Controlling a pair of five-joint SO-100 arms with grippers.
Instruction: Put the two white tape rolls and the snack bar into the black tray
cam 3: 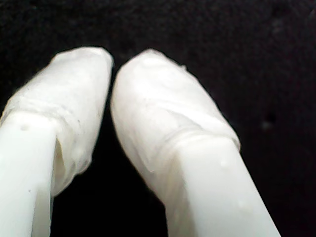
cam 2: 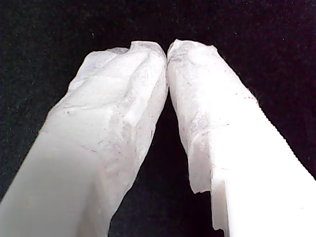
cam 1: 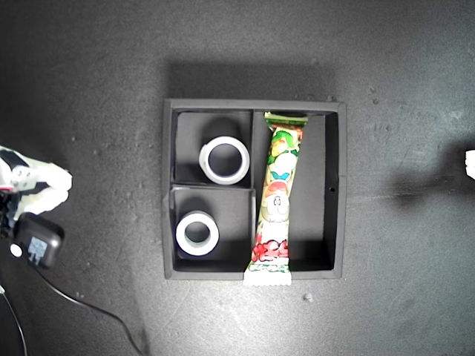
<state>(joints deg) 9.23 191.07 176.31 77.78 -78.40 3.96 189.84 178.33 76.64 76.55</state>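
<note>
In the exterior view the black tray (cam 1: pixel 252 105) sits mid-mat. Its upper small compartment holds the larger white tape roll (cam 1: pixel 204 162), lying flat. The smaller white tape roll (cam 1: pixel 180 236) lies flat in the lower small compartment. The snack bar (cam 1: pixel 276 196) lies slightly slanted in the long compartment, and its red-lettered end rests over the tray's lower wall. My first gripper (cam 2: pixel 167 49) is shut, tips touching, holding nothing, over bare black mat. My second gripper (cam 3: pixel 112 69) is likewise shut and holds nothing. Neither wrist view shows the tray.
An arm (cam 1: pixel 33 182) with a black camera module (cam 1: pixel 37 241) and a trailing cable (cam 1: pixel 82 300) stands at the exterior view's left edge. A white sliver of another arm (cam 1: pixel 470 163) shows at that view's right edge. Black mat surrounds the tray.
</note>
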